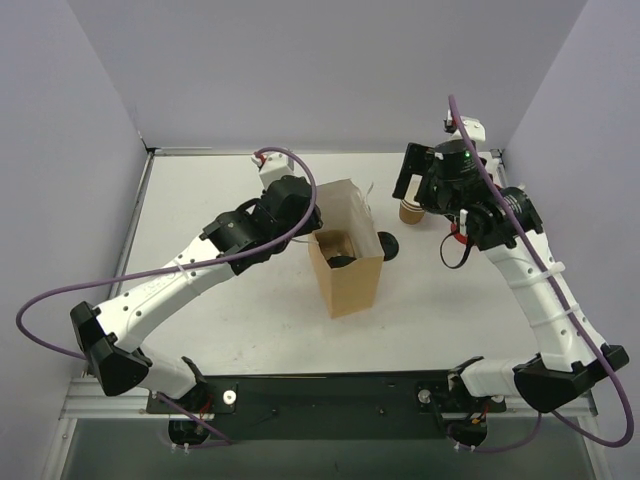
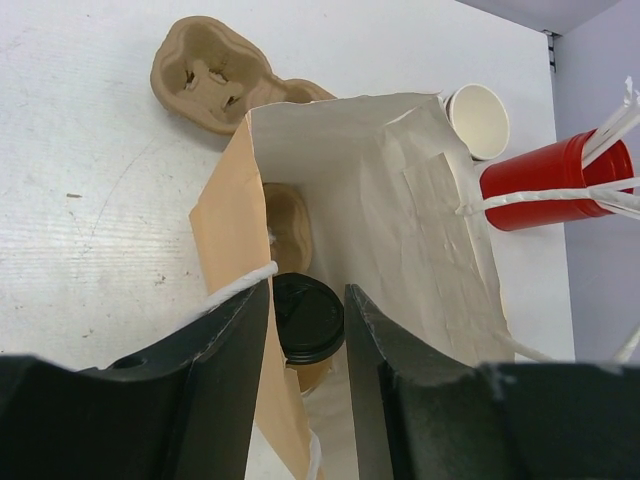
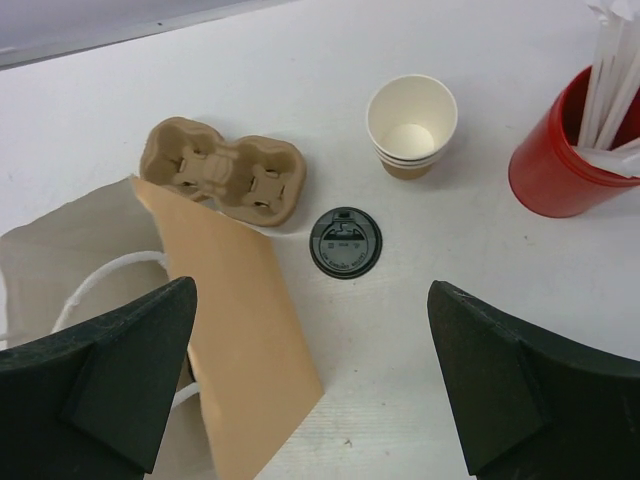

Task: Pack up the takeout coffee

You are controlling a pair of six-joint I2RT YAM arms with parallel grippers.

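Ideally, left end effector (image 2: pixel 306 300), hanging spread over takeout coffee (image 2: pixel 310 328) inside paper bag (image 2: pixel 400 230), should be lifting straight; right end effector (image 3: pixel 312 300) gaping empty.

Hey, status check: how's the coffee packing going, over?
Left pincer open, right pincer open. Lidded coffee cup inside bag. Nothing blocking.

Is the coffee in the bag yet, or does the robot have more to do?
Nearly done, it seems. Done: a tan paper cup with a black lid stands inside the open brown paper bag. In hand: nothing; the left gripper hovers over it, jaws apart, and the right gripper is wide open. Left: probably just pulling the arms clear. A stack of open tan cups sits outside the bag.
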